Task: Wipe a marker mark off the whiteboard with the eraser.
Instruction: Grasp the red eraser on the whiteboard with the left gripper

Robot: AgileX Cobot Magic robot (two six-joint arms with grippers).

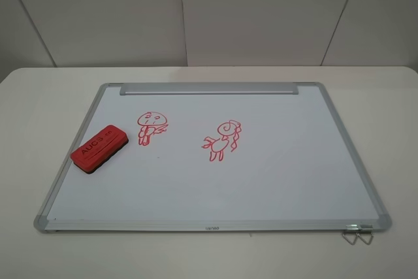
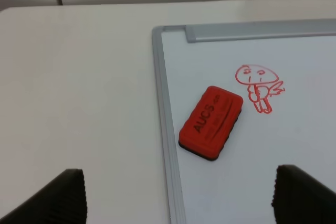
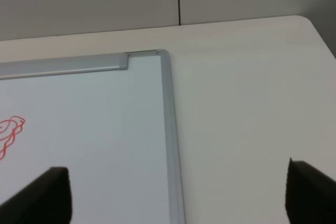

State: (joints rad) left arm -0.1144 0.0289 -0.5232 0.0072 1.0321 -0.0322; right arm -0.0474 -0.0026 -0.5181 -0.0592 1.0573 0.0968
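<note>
The whiteboard (image 1: 294, 161) lies flat on the table. Near its left edge rests the red eraser (image 1: 99, 147), lettering up, and nothing touches it. The marker mark (image 1: 151, 126), a red mushroom-capped figure, is just right of the eraser and a little further back. In the left wrist view the eraser (image 2: 211, 122) lies ahead of my open left gripper (image 2: 181, 203), with the marker mark (image 2: 258, 83) beyond it. My right gripper (image 3: 177, 198) is open, well short of the whiteboard's (image 3: 105, 129) far right corner. Neither gripper shows in the exterior view.
A second red doodle with a spiral head (image 1: 223, 139) sits mid-board, and its edge shows in the right wrist view (image 3: 10, 135). A metal tray strip (image 1: 209, 88) runs along the far edge. A binder clip (image 1: 357, 232) hangs at the front right corner. White table surrounds the board.
</note>
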